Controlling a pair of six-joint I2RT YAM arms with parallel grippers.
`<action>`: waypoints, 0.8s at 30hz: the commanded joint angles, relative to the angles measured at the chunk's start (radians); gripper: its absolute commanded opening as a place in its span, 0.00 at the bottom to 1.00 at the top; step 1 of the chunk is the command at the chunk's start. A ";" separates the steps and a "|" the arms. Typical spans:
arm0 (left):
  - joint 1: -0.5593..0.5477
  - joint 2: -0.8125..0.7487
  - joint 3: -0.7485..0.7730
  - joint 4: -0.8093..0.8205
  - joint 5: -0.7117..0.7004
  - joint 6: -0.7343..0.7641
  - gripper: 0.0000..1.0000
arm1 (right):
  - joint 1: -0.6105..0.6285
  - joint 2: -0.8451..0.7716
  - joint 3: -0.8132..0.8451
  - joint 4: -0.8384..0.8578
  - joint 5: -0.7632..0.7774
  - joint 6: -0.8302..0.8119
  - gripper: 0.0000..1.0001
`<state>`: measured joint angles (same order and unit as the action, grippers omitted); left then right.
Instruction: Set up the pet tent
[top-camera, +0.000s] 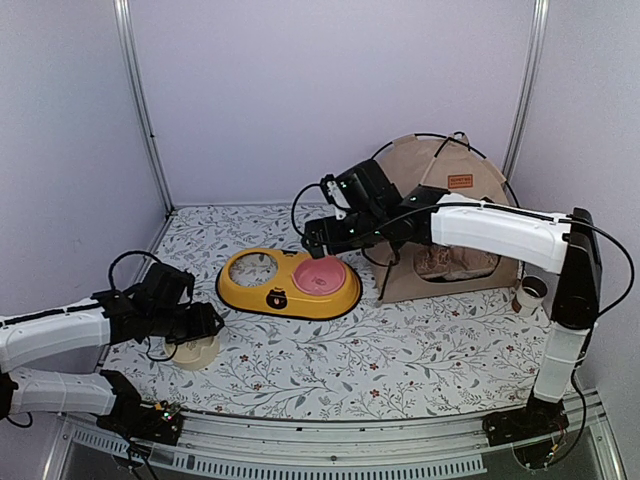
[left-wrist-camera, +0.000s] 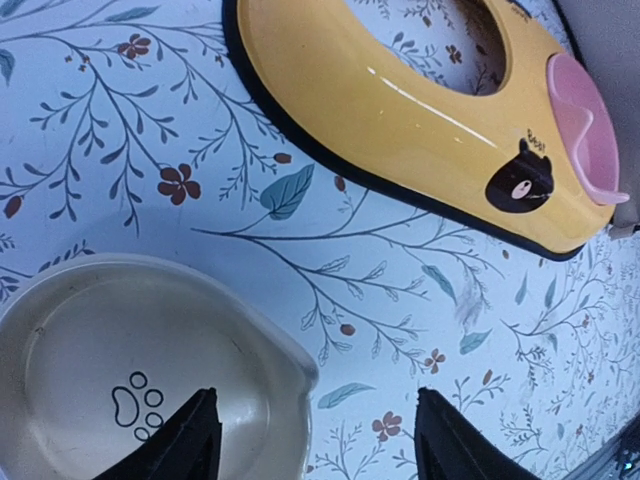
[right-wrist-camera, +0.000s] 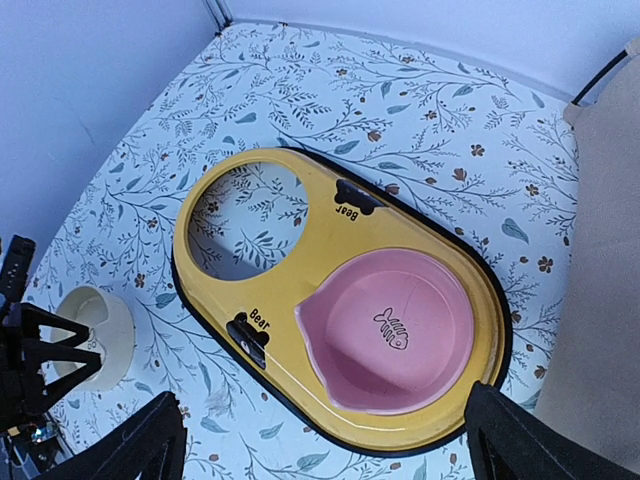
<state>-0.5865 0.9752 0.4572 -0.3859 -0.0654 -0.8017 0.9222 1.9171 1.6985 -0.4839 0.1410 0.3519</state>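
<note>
Tent (top-camera: 440, 185) upright, doorway (top-camera: 460, 265) toward near edge

The counter (top-camera: 400, 350) has a white cloth printed with thin grey branches, teal leaves and small red-brown flowers. The feeder (top-camera: 285, 270) is glossy yellow with a black rim and black bear badges. The pink bowl (top-camera: 320, 277) bears a fishbone drawing, and the cream bowl (left-wrist-camera: 80, 360) a black paw print. The pet tent (top-camera: 420, 165) is beige, with black poles (top-camera: 428, 134) and a brown label (top-camera: 461, 182).

Pet tent (top-camera: 425, 165): matt beige cloth. Feeder tray (left-wrist-camera: 400, 130): glossy smooth yellow plastic. Pink bowl (right-wrist-camera: 390, 335): smooth, slight sheen.
</note>
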 joint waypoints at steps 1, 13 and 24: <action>-0.041 0.039 -0.006 0.017 -0.073 -0.023 0.65 | -0.003 -0.137 -0.098 0.117 0.005 0.037 0.99; -0.141 0.157 0.001 0.021 -0.172 -0.071 0.42 | -0.003 -0.318 -0.278 0.211 0.020 0.074 0.99; -0.197 0.283 0.058 0.001 -0.241 -0.077 0.14 | -0.004 -0.398 -0.355 0.237 0.032 0.076 0.99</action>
<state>-0.7612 1.2247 0.4805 -0.3775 -0.2646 -0.8734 0.9215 1.5608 1.3678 -0.2821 0.1566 0.4160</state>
